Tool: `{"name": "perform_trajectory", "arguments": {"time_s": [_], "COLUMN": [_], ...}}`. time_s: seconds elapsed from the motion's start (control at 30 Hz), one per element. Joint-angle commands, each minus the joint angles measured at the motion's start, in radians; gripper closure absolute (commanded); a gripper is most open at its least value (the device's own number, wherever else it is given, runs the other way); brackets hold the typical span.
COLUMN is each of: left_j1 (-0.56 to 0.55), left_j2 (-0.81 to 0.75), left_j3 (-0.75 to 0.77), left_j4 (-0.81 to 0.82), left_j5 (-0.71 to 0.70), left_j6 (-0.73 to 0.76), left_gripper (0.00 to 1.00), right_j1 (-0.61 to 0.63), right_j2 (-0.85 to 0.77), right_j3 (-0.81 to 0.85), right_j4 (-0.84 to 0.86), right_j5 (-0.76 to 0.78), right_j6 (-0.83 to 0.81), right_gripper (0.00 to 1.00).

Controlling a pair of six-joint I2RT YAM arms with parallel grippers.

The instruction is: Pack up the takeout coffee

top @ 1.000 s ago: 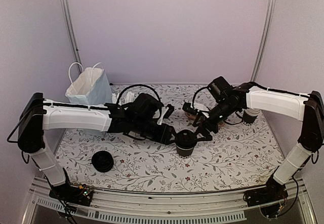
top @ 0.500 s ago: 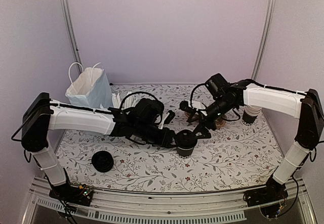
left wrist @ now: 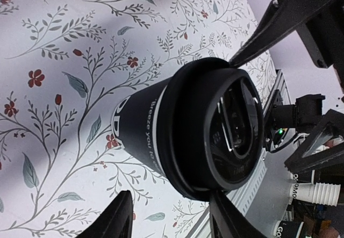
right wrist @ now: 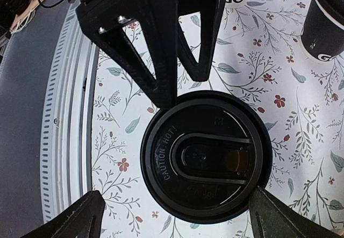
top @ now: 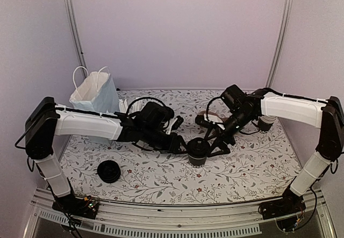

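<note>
The takeout coffee (top: 197,152), a black paper cup with a black lid, stands upright mid-table. In the left wrist view the takeout coffee (left wrist: 199,125) lies just ahead of my left gripper (left wrist: 171,195). That gripper is open, one finger at the lid's rim and the other apart from the cup. In the top view my left gripper (top: 185,145) reaches the cup from the left. From above, my right gripper (right wrist: 176,191) hangs open wide over the lid (right wrist: 204,160), a finger on either side. In the top view my right gripper (top: 213,144) is at the cup's right.
A white paper bag (top: 94,93) stands open at the back left. A low pile of black lids (top: 109,171) lies front left. Stacked cups (top: 265,122) stand behind the right arm. The table's front rail (right wrist: 70,114) runs well in front of the cup.
My right gripper has come closer over the cup's lid. My left gripper's jaws have narrowed a little beside the cup. The cup has not moved.
</note>
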Motion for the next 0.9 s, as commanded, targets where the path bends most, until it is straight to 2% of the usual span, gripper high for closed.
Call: {"name": "perform_trajectory", "arguments": {"time_s": [0.0, 0.2, 0.43, 0.87], "left_j1": [0.026, 0.041, 0.044, 0.046], "left_j2": [0.041, 0.055, 0.07, 0.123], "left_j3": [0.0, 0.004, 0.032, 0.116], "left_j4": [-0.013, 0.007, 0.035, 0.031], "left_j5": [0.021, 0.066, 0.098, 0.118], "left_j6": [0.014, 0.007, 0.004, 0.011], "left_gripper": [0.5, 0.52, 0.53, 0.54], "right_j1": [-0.003, -0.084, -0.24, -0.248], "right_j2": [-0.043, -0.037, 0.02, 0.145], "right_j3": [0.001, 0.042, 0.036, 0.01], "right_j4": [-0.042, -0.032, 0.053, 0.046], "right_j5": [-0.062, -0.099, -0.144, -0.257], "right_j6": [0.034, 0.094, 0.25, 0.287], "right_gripper": [0.04, 0.05, 0.11, 0.22]}}
